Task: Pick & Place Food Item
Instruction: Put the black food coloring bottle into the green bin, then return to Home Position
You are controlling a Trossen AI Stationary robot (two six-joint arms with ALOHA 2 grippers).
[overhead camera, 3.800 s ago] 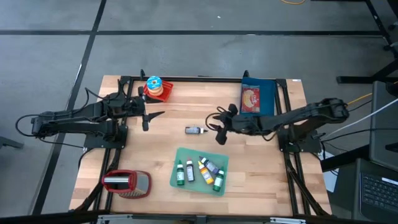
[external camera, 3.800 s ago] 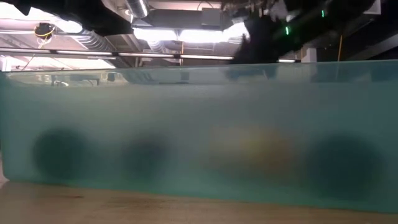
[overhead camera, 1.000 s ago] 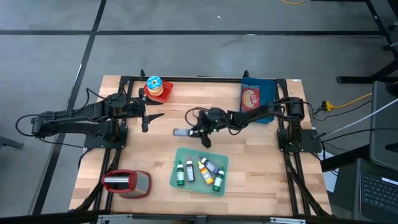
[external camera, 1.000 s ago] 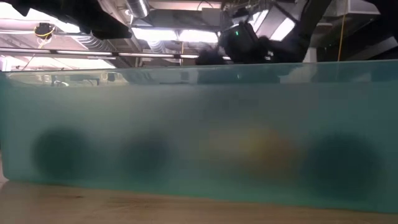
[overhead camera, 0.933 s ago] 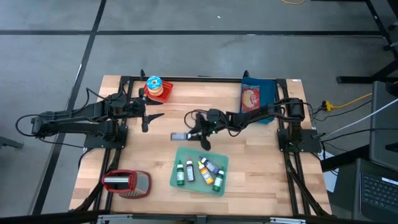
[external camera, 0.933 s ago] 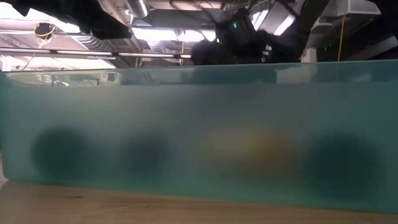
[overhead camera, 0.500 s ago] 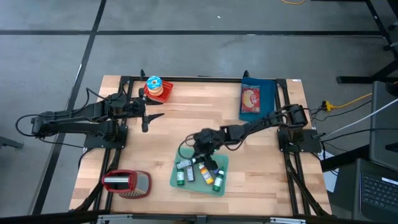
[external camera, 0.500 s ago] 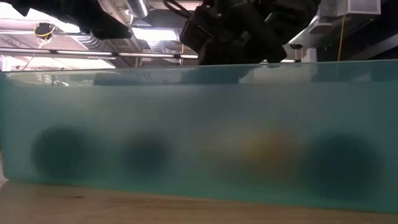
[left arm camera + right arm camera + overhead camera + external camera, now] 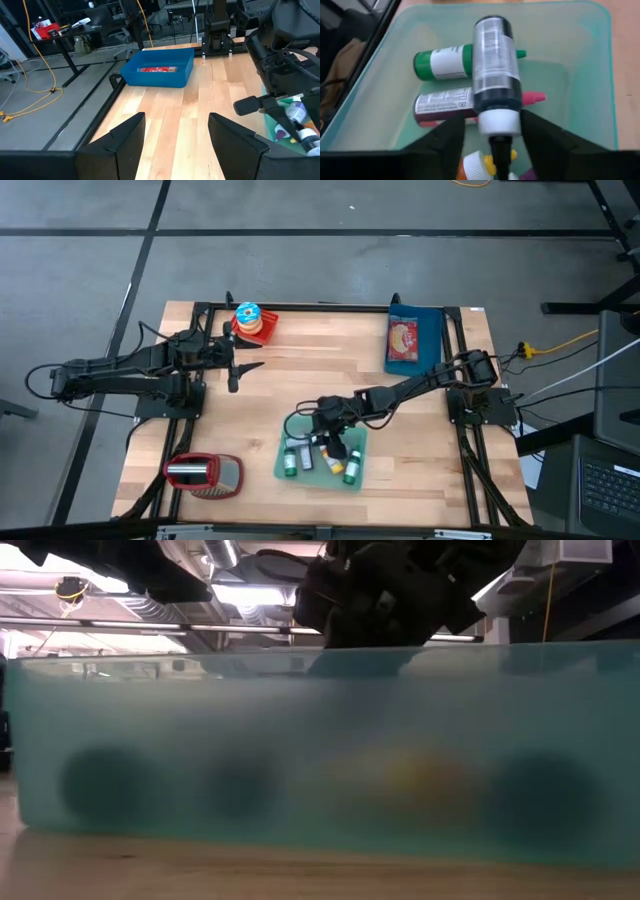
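A small black bottle with a white collar and black nozzle (image 9: 495, 60) lies in the green tray (image 9: 362, 442), across a green bottle (image 9: 445, 62) and a pink-tipped one (image 9: 450, 105). My right gripper (image 9: 492, 142) hangs over the tray (image 9: 590, 75), slanting down, its open fingers either side of the bottle's nozzle end. In the high view it sits at the tray's left part (image 9: 322, 444). My left gripper (image 9: 175, 145) waits open above the far left of the table (image 9: 245, 368), holding nothing. My right gripper's fingers stand on either side of the black bottle's white collar (image 9: 499, 120). A gap shows between the collar and one finger (image 9: 451, 137). Whether the other finger (image 9: 540, 135) touches the collar, I cannot tell. The bottle lies on the bottles beneath it.
A blue bin with a red packet (image 9: 413, 338) stands at the far right. A stack of coloured rings (image 9: 248, 320) is at the far left. A red and silver item (image 9: 205, 473) lies at the near left. The tray's frosted wall (image 9: 320, 760) fills the low view.
My right gripper has swung from the middle of the table toward the near edge and over the green tray, tipping further downward. The black bottle went with it, from above the bare wood to its place on the bottles in the tray.
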